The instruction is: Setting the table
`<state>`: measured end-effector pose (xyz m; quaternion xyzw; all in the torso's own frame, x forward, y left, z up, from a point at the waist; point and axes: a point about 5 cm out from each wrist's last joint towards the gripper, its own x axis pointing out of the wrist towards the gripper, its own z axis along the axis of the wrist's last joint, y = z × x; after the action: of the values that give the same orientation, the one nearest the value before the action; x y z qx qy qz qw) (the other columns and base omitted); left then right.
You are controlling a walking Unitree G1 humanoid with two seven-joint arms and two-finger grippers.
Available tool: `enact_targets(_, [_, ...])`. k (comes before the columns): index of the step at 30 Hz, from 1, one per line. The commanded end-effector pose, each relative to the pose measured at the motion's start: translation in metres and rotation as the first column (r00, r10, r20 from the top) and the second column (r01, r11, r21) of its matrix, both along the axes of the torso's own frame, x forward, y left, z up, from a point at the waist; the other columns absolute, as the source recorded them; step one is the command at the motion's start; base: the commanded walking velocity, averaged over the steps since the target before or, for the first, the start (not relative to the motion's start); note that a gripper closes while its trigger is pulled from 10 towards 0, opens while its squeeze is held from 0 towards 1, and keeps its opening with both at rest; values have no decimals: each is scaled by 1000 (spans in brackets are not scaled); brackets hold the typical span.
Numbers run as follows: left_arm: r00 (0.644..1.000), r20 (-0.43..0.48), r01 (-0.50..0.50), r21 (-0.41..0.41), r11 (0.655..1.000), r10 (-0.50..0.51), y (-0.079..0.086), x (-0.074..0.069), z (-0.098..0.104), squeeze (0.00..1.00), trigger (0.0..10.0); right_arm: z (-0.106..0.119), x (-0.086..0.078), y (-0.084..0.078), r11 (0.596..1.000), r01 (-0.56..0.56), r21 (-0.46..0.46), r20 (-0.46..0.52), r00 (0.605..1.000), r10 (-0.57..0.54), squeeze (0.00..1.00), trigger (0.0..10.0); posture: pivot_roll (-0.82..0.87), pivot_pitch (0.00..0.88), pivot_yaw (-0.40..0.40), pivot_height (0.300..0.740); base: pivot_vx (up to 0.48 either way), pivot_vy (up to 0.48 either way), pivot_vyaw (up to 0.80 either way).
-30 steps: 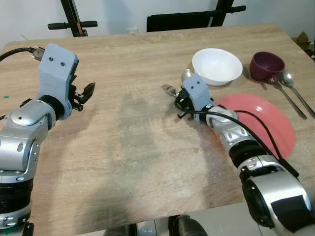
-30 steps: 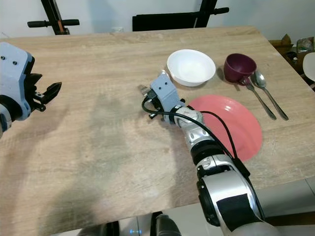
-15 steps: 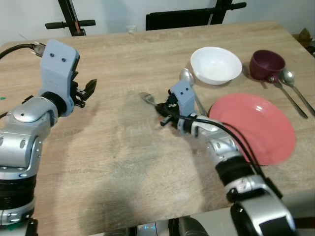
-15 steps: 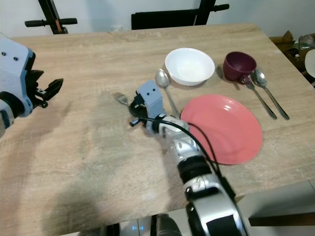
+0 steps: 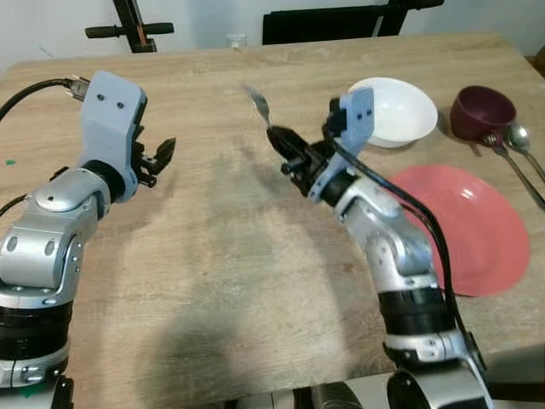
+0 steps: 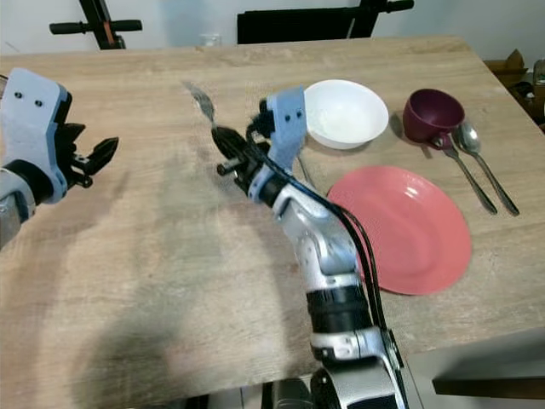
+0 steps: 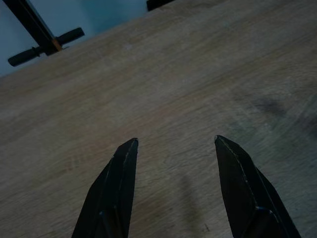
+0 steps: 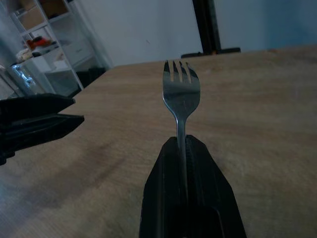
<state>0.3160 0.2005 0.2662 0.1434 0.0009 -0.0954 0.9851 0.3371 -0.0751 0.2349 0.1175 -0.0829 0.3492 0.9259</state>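
My right gripper (image 5: pixel 281 141) is shut on a metal fork (image 5: pixel 256 102), holding it above the middle of the wooden table (image 5: pixel 221 273) with the tines (image 8: pixel 181 82) pointing away and up to the left. My left gripper (image 5: pixel 165 152) hovers open over the table's left side, nothing between its fingers (image 7: pixel 119 178). A pink plate (image 5: pixel 477 230) lies at the right. Behind it are a white bowl (image 5: pixel 396 109) and a maroon cup (image 5: pixel 482 111).
A fork and a spoon lie beside the cup at the far right edge. A spoon handle (image 6: pixel 303 170) shows on the table just behind my right arm. A black chair back (image 5: pixel 341 21) and a stand (image 5: pixel 132 30) are beyond the far edge.
My right gripper has lifted the fork off the table and swung it up and toward the far side. The left arm has stayed about where it was; the camera shifted slightly.
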Motion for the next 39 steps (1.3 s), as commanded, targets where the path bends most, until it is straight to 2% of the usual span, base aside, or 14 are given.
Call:
enact_targets(1, [1000,3,-8,-6,1000,8,1,0,-2,0,10000,9,-5,-5,994,38,101,24,999,-41,0,10000,64,151,88,740,0,0,0])
enact_targets(3, [1000,-3,10,-5,1000,-10,-5,-3,-8,0,10000,18,-11,-13,954,135,267,43,987,-152,0,10000,72,144,99,740,0,0,0])
enact_targets(8, [1000,0,10,-33,999,-10,-7,-8,-12,0,10000,17,-17,-18,931,230,284,63,964,-257,0,10000,83,143,120,740,0,0,0])
enact_targets(10, [1000,14,-8,-39,999,9,-6,-12,-13,0,10000,13,-23,-21,907,283,311,44,949,-311,0,10000,83,135,133,740,0,0,0])
enact_targets(13, [998,30,-47,-52,998,48,-4,-14,-14,0,10000,6,-33,-20,889,344,302,34,928,-371,0,10000,76,125,131,740,0,0,0])
enact_targets(17, [998,47,-27,-41,999,29,-10,-10,-16,0,10000,-3,-37,-19,872,393,292,11,910,-414,0,10000,51,87,137,740,0,0,0])
enact_targets(24, [999,47,-22,-63,998,25,-15,-10,-19,0,10000,-6,-36,-23,855,426,296,-9,896,-443,0,10000,44,76,137,740,0,0,0])
enact_targets(29, [999,52,-9,-74,997,13,-17,-12,-18,0,10000,-6,-35,-25,856,436,280,-5,892,-453,0,10000,46,83,131,740,-99,0,0])
enact_targets(39, [998,65,15,-97,995,-9,-22,-14,-17,0,10000,-11,-33,-22,867,438,238,-8,893,-449,0,10000,20,87,104,740,-332,0,0])
